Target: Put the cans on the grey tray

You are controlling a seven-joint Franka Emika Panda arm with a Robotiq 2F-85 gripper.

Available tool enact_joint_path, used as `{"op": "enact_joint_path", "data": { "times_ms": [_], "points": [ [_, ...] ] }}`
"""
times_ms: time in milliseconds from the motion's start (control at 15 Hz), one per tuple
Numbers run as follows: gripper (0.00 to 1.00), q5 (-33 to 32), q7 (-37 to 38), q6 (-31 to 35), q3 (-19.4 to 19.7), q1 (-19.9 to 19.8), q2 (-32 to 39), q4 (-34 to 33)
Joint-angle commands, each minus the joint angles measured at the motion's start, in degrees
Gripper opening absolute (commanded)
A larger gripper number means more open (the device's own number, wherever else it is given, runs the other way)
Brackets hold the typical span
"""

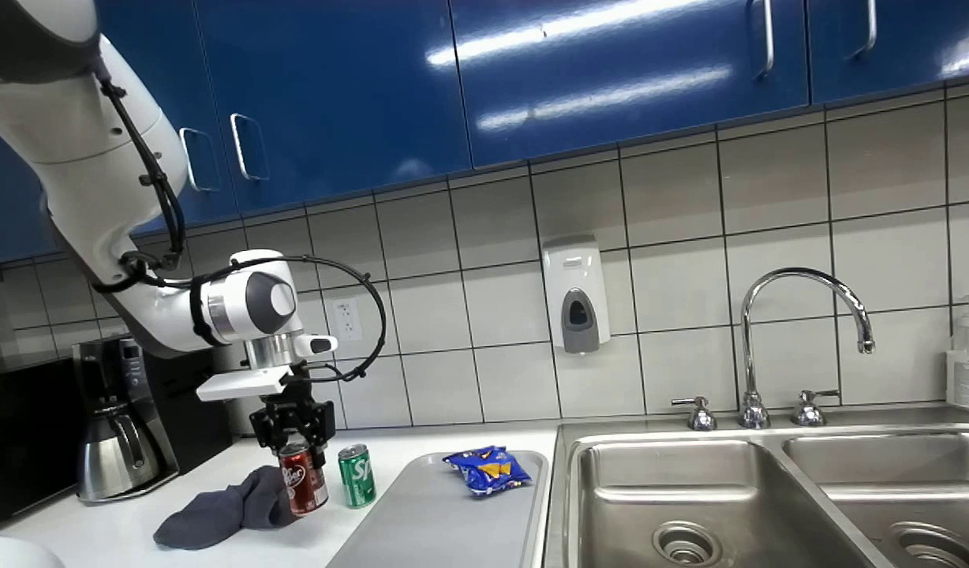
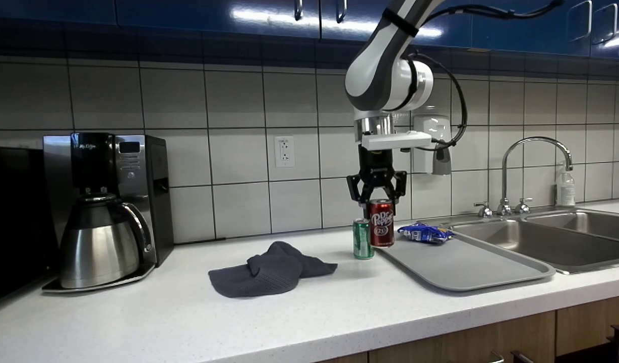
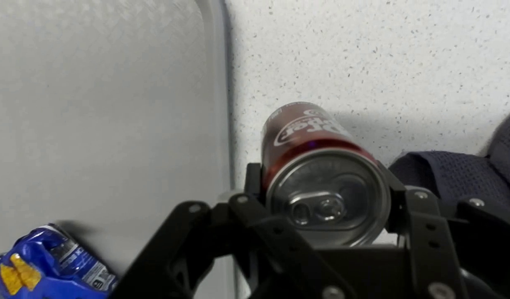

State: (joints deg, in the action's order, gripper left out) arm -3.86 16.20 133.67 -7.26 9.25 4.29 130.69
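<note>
My gripper is shut on a red Dr Pepper can, one finger on each side near its top. The can hangs a little above the white counter, just beside the grey tray's long edge; in the wrist view its lid faces me. A green Sprite can stands upright on the counter next to the tray, close to the held can; it also shows in an exterior view. I cannot make it out in the wrist view. The grey tray lies flat on the counter, left in the wrist view.
A blue chip bag lies on the tray's far end by the wall. A dark grey cloth lies on the counter beside the cans. A coffee maker stands by the wall, and a double steel sink adjoins the tray.
</note>
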Motion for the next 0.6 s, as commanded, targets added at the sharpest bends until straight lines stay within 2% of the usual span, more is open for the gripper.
{"op": "enact_joint_path", "data": {
  "times_ms": [0,533],
  "points": [
    [0.38,-0.3,-1.1,-4.1,1.1,-1.4,-4.7,1.2],
    [0.38,-3.0,-1.0,-6.6,3.6,-3.9,-7.0,4.8]
  ]
}}
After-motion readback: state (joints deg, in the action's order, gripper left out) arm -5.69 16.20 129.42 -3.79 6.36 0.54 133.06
